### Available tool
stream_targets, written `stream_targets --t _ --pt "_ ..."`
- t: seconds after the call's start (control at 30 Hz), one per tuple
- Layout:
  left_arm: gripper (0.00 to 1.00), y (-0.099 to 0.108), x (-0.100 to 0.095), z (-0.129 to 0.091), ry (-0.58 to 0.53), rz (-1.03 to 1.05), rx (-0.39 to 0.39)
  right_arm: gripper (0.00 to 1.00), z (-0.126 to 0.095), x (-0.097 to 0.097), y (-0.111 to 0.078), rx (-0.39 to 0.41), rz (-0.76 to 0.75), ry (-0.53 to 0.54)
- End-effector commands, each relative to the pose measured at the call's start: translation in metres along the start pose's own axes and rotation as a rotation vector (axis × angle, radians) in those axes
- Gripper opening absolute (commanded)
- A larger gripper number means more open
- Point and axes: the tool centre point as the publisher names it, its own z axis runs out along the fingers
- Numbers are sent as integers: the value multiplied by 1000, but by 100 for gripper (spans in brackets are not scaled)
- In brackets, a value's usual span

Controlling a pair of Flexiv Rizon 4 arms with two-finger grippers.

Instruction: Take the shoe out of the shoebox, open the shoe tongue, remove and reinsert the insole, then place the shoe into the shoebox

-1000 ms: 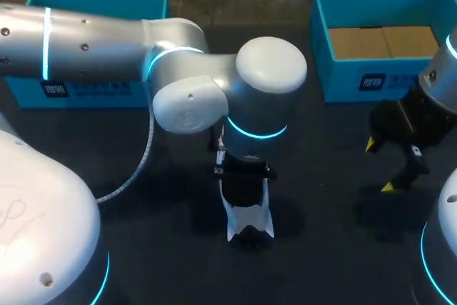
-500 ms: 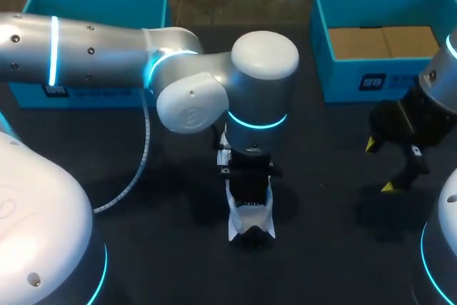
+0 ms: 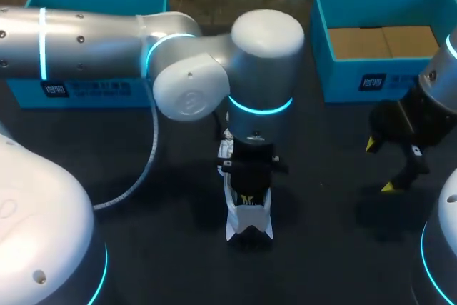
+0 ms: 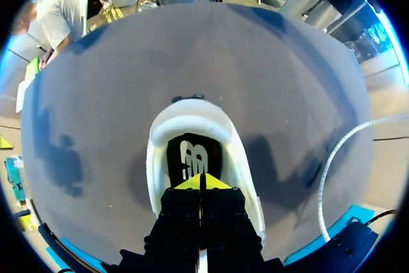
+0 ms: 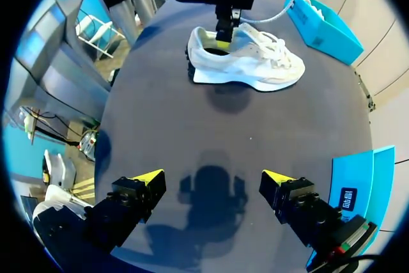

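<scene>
White shoe (image 3: 248, 216) upright on dark table (image 3: 321, 248) | left gripper (image 4: 200, 182) tips pressed together in its opening, over black insole (image 4: 192, 153) | right gripper (image 5: 213, 180) spread, well apart from shoe

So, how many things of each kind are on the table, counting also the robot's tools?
White sneaker: 1
Blue boxes: 2 (left box, right box)
Tools: 2 (left tool, right tool)
Total: 5

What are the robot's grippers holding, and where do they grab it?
The right gripper is open and holds nothing. The left gripper is shut inside the shoe, tips at the insole; whether it pinches the insole cannot be told.
</scene>
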Motion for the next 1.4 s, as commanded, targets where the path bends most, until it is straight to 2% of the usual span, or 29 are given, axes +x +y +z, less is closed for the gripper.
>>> stream_targets --t 0.03,0.17,0.4,0.6,0.77,0.87,1.0,1.13,1.4 --pt "0 -5 -2 13 -36 14 23 100 1 0 0 2 0 -1" --pt "0 -15 -14 26 -106 39 80 100 1 0 0 2 0 -1" --pt "0 -16 -22 45 -82 31 36 100 1 0 0 2 0 -1" --pt "0 -5 -14 43 -50 13 -15 100 1 0 0 2 0 -1" --pt "0 -2 -8 31 -57 15 -48 100 1 0 0 2 0 -1" --pt "0 -2 -7 23 -95 19 -39 100 1 0 0 2 0 -1" --pt "0 -4 -18 22 -194 13 -14 100 1 0 0 2 0 -1" --pt "0 -6 -30 34 -252 25 -49 100 1 0 0 2 0 -1" --pt "0 -5 -39 44 -249 31 -52 100 1 0 0 2 0 -1"
